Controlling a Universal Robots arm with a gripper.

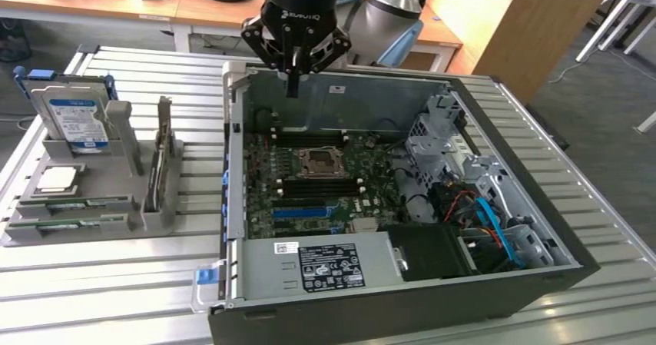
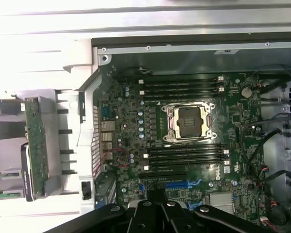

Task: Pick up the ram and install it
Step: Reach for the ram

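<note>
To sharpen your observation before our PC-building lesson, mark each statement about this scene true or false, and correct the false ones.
1. The black claw grips the long green ram stick. False: the claw is shut on nothing, and the ram lies in the grey holder rack.
2. The silver blue-labelled hard drive stands upright in that rack. True.
3. The black computer case is closed. False: it is open, showing the green motherboard.
4. The claw hangs above the case, not above the rack. True.
</note>
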